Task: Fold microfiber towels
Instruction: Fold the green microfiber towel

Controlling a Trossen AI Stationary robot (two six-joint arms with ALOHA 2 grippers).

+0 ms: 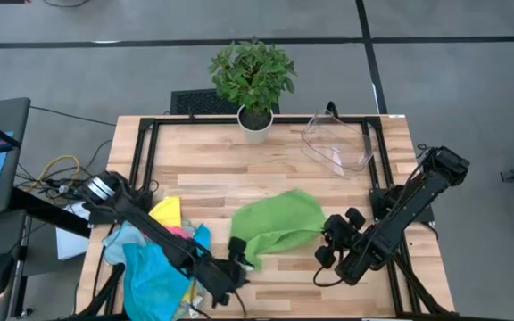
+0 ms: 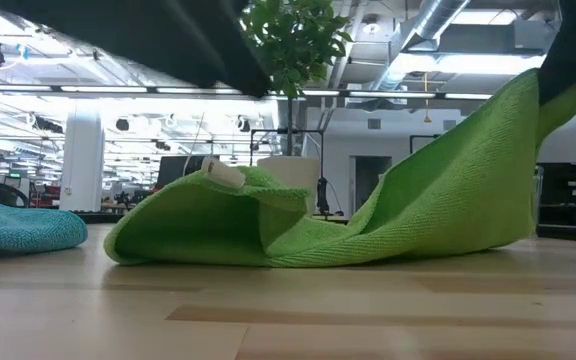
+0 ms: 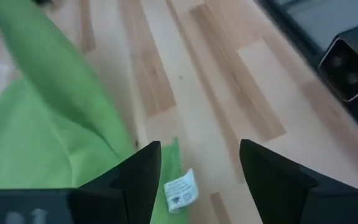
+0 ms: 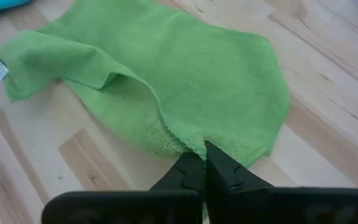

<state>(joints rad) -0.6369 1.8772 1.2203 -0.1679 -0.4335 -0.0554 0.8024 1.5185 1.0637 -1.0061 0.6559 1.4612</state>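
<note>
A bright green microfiber towel (image 1: 279, 227) lies crumpled on the middle of the wooden table. Its right side rises off the wood (image 2: 508, 150). My right gripper (image 4: 202, 163) is shut on the towel's right edge. My left gripper (image 3: 201, 180) hangs open above the towel's near left corner. That corner bears a white label (image 3: 180, 190) and stands up off the table below the gap between the fingers, untouched. More towels, yellow, pink and blue, are heaped at the near left (image 1: 154, 254), partly under my left arm. My right gripper pinches the green towel's edge (image 4: 191, 144) between its two shut fingers, at the towel's right end. One layer or several, I cannot tell. The fingers slant down from the table's right side. That end is raised (image 2: 543, 95); most of the rest slopes down onto the table.
A potted plant (image 1: 253, 80) stands at the far edge. A clear plastic bin (image 1: 337, 143) lies at the far right. A black frame (image 1: 141, 152) runs around the tabletop. Bare wood stretches between the towel and the plant.
</note>
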